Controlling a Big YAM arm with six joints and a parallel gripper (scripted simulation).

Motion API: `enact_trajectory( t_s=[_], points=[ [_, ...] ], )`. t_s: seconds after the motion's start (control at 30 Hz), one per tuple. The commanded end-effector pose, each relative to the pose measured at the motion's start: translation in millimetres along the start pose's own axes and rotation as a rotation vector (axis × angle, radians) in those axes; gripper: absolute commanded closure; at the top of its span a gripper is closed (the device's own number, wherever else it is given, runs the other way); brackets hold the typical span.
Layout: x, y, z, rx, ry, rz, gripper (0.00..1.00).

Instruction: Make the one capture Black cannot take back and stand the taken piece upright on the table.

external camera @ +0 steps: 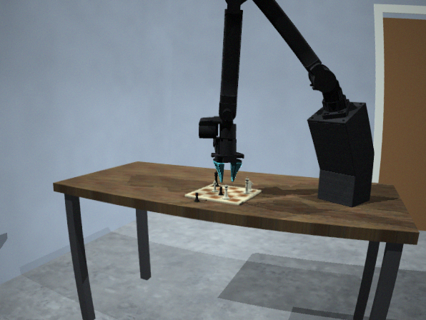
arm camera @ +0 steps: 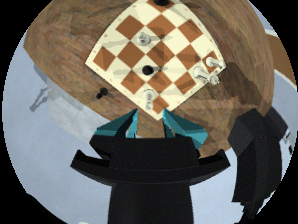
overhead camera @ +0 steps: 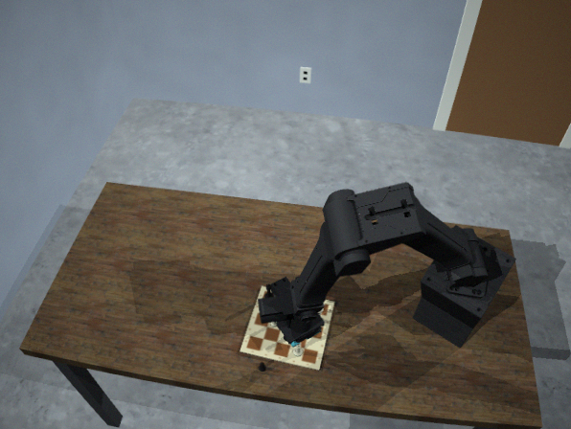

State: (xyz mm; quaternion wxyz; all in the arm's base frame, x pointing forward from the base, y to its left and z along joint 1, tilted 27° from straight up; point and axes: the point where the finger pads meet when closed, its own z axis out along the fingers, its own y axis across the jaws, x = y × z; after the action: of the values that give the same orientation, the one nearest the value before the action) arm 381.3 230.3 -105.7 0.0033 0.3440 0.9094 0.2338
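1. The black pawn (external camera: 196,197) is standing upright on the wood just off the board's near edge. I judge it to be the taken piece, already set down, which would make the capturing move itself the step in hand.
2. A small white piece (arm camera: 150,98) is sitting on a square at the board's edge nearest the wrist camera, almost directly under the fingers. It looks like the piece about to be picked up, though I cannot tell its type at this size.
3. The gripper (external camera: 226,180) is hanging above that piece with its teal fingers partly apart and nothing between them.
4. To do this well, the arm should be coming straight down with the fingers astride the narrow stem. They should be closing below the head, then lifting clear before travelling sideways.
5. Another black pawn (arm camera: 148,70) is standing close by on the board, so any sideways drift while low risks toppling it.
6. On release, the base should be going down flat and centred, so that it lies wholly inside the target square.
7. The pieces are looking like smooth turned forms — round bases, slim waists, small heads — so they are likely tippy and slick under a pinch.
8. The chessboard (overhead camera: 250,346) is showing as a thin flat slab of cream and reddish-brown squares with a pale border.
9. The table (external camera: 143,186) is dark, streaky planked wood — matt, on dark straight legs.
10. The arm is matt black, and its fingers are tapering to sharp wedge tips.
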Motion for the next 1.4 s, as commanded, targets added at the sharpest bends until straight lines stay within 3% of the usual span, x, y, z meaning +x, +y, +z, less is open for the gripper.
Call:
enact_trajectory(
  t_s=[0.0, 1.37],
  points=[
    [0.7, 15.4, -4.0, -0.029, -0.011, -0.010, 0.59],
    [4.8, 18.0, -6.6, -0.034, -0.014, -0.009, 0.59]
  ],
)
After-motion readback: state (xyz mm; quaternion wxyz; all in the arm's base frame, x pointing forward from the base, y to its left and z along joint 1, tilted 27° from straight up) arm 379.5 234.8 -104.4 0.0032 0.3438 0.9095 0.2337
